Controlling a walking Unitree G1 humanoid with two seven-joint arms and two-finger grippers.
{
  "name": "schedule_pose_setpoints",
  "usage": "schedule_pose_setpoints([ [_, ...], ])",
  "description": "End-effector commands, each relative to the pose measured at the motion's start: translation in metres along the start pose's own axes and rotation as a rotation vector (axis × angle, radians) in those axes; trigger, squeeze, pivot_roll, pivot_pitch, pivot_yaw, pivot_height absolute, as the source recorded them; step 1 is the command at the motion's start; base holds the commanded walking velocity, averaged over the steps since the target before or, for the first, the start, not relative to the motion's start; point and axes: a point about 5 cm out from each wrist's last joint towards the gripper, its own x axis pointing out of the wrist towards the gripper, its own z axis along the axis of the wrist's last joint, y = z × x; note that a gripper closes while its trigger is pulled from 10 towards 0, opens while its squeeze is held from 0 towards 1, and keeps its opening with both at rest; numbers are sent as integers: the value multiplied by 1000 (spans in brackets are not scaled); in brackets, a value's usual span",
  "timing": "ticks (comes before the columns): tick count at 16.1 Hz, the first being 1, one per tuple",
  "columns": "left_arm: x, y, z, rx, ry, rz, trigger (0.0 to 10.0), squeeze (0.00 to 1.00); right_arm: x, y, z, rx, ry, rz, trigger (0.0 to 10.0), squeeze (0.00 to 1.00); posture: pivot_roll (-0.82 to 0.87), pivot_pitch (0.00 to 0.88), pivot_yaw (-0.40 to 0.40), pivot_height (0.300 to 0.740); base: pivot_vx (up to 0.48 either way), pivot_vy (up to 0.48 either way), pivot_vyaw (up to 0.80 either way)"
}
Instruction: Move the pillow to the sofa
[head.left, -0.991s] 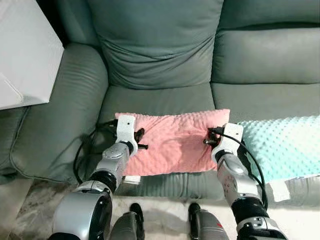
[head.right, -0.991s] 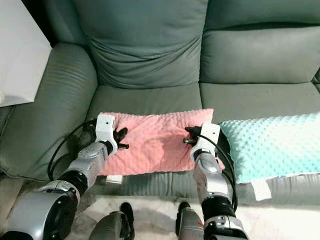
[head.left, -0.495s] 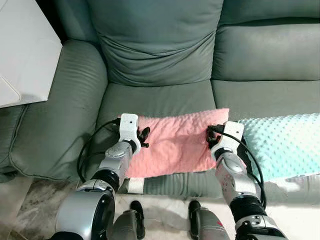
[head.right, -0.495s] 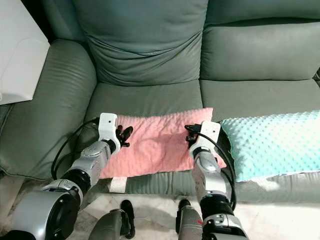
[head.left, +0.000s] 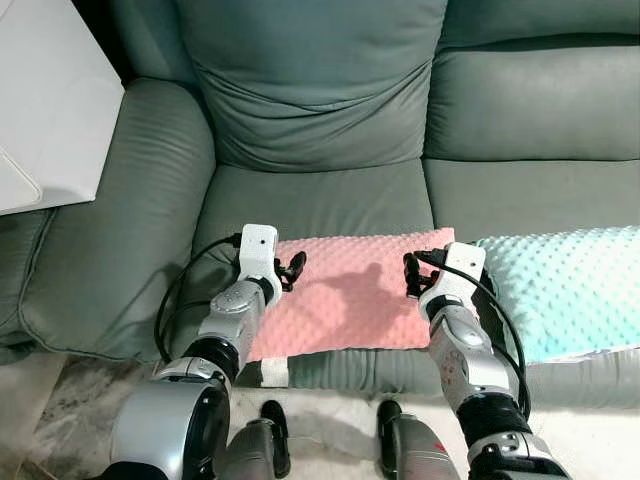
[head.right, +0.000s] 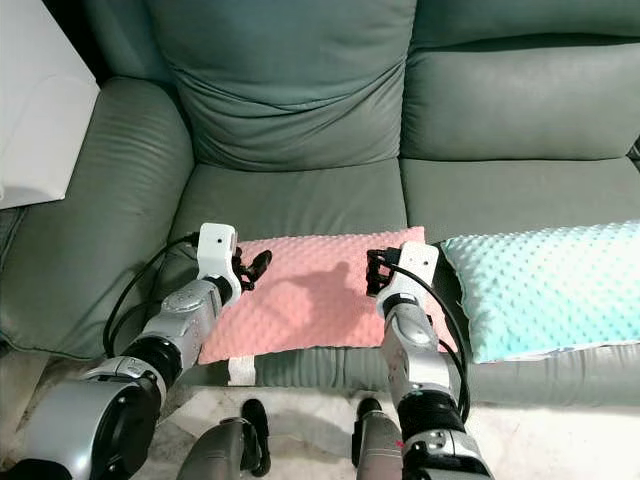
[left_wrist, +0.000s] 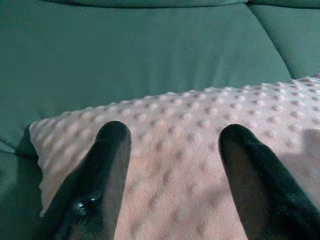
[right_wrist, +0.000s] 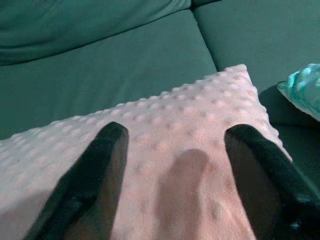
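Note:
The pink dotted pillow lies flat on the front of the grey-green sofa seat, its near edge at the seat's front. My left gripper is open over the pillow's left end, its two black fingers spread wide above the fabric in the left wrist view. My right gripper is open over the right end, also spread above the pillow and holding nothing.
A mint dotted pillow lies on the neighbouring seat, a small gap away from the pink one's right end. The sofa's padded armrest rises at the left, with a white block beyond it. Pale floor runs along the sofa front.
The pillow has dropped from a bunched, held shape to lying flat on the seat. Both grippers have let go of its ends and stand open above it.

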Motion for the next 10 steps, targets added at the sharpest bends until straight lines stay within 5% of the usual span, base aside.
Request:
schedule_pose_setpoints([
  [1,-5,11,-7,-22,12,19,10000,1000,-6,-2,-7,-8,19,-21,10000,1000,-88,365,110,740,0,0,0],
  [7,-42,56,-63,30,166,96,10000,1000,-24,-46,-16,-208,77,-245,10000,1000,-58,332,109,740,0,0,0],
  [10,-60,59,-97,40,299,84,10000,1000,-33,-72,-24,-295,151,-391,10000,1000,-49,314,105,740,0,0,0],
])
